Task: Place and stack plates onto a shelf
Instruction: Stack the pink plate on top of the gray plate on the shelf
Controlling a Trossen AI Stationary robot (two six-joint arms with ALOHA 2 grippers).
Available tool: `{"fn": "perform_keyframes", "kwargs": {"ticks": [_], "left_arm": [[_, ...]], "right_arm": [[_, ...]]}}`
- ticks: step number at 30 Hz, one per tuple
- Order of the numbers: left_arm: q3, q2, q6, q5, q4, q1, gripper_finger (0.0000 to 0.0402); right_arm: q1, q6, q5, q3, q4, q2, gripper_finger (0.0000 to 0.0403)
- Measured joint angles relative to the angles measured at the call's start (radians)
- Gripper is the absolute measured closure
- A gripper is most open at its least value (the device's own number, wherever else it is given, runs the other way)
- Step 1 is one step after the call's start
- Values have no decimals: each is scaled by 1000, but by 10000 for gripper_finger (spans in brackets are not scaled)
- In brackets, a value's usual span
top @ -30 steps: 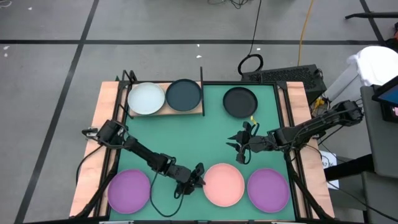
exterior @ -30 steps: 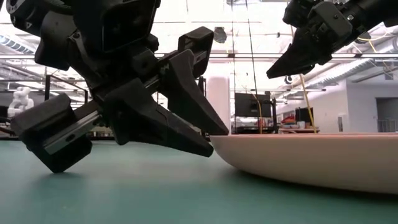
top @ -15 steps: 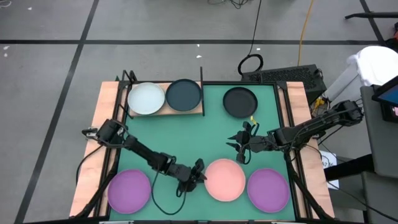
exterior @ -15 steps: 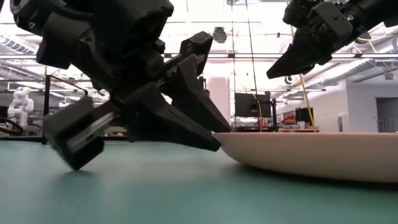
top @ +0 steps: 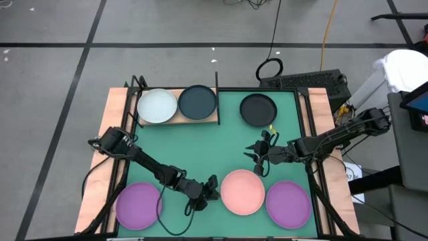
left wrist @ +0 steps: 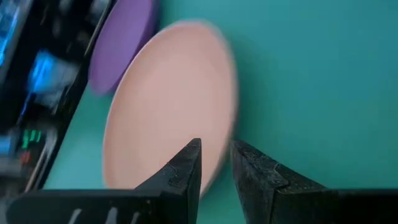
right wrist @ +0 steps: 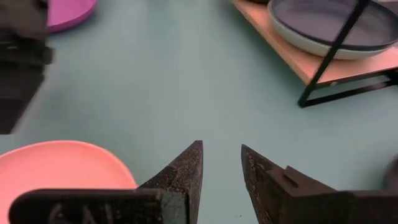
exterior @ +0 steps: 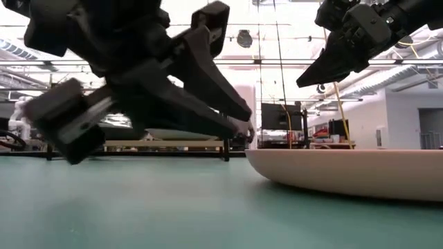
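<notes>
Left tool, fingers slightly apart, sits just beside the pink plate on the bench mat; right tool hovers above, narrowly open, empty.

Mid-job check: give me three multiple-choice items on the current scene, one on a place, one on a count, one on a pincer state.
1. The left pincer is beside:
A. the pink plate
B. the shelf
C. the black plate

2. Plates showing on the shelf from above:
A. none
B. two
C. four

3. The right pincer is:
A. shut on a plate
B. open, holding nothing
C. resting on the shelf

Answers: 1 A, its fingers sit at the pink rim. 2 B, a pale plate and a dark plate. 3 B, its fingers are apart over bare mat.
</notes>
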Motion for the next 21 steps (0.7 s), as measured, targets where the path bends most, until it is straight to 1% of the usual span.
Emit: {"fn": "perform_keyframes", "kwargs": {"ticks": [3, 5, 7, 9, 14, 16, 18, 21], "left_arm": [[0, 0, 72, 67, -6, 5, 309], [0, 0, 101, 73, -3, 13, 305], [0, 0, 113, 79, 16, 24, 290], [0, 1, 115, 97, 30, 38, 261], [0, 17, 167, 120, 38, 53, 164], [2, 24, 171, 132, 52, 54, 142], [1, 28, 164, 147, 38, 57, 136], [2, 53, 160, 169, 40, 65, 144]], "right_arm": [[-1, 10, 11, 0, 2, 0, 310], [-1, 23, 10, 0, 0, 0, 310], [-1, 28, 10, 0, 0, 0, 310], [-1, 30, 10, 0, 0, 0, 310], [-2, 30, 10, 0, 0, 0, 310], [-2, 28, 10, 0, 0, 0, 310], [-2, 28, 10, 0, 0, 0, 310], [-2, 24, 10, 0, 0, 0, 310]]}}
